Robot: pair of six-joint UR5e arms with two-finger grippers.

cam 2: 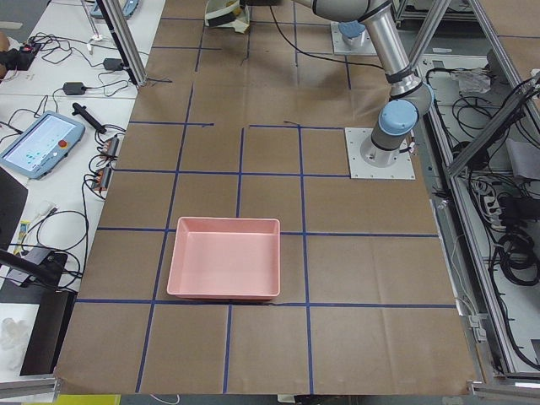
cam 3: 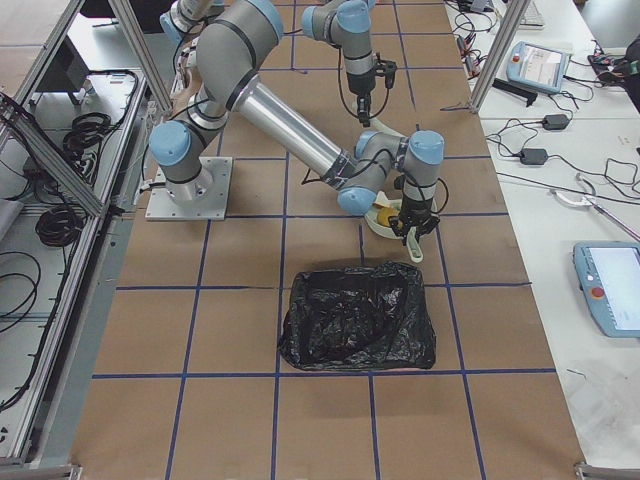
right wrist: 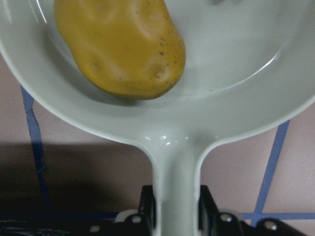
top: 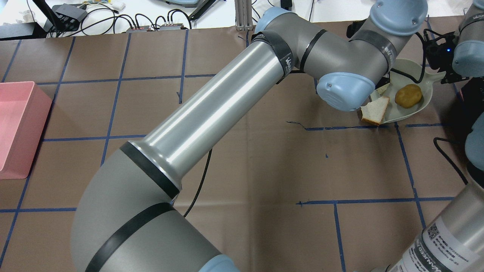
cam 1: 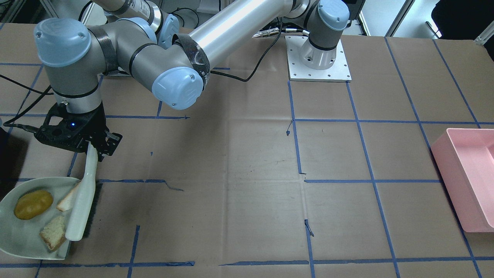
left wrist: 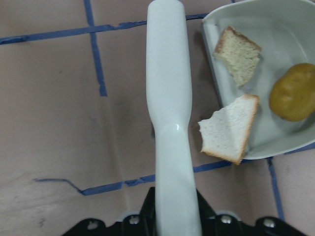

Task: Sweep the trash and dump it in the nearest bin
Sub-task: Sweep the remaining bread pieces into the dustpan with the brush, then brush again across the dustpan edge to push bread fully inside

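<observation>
The left gripper [left wrist: 174, 219] is pinching the white handle of the brush [left wrist: 170, 123], its fingers pressing on either side of the handle. The brush is lying slantwise along the open mouth of the dustpan [cam 1: 19, 239], with its dark bristles facing away from the pan and held clear of the table [cam 1: 239, 185]. The right gripper [right wrist: 174, 209] is clamping the dustpan's handle between its fingers and is holding the pan low over the table. The potato [left wrist: 294, 93] is sitting deep inside the dustpan, close to the handle end. One bread piece [left wrist: 238, 59] is lying fully inside the dustpan, just within its mouth and apart from the potato. The other bread piece [left wrist: 229, 130] is straddling the dustpan's front lip, part of it hanging out over the table, just beside the brush handle. The black bin [cam 3: 358, 318], lined with a dark bag, is standing just beside the dustpan in the right side view. The pink bin [cam 1: 469, 177] is sitting well apart from the dustpan, toward the opposite end of the table.
</observation>
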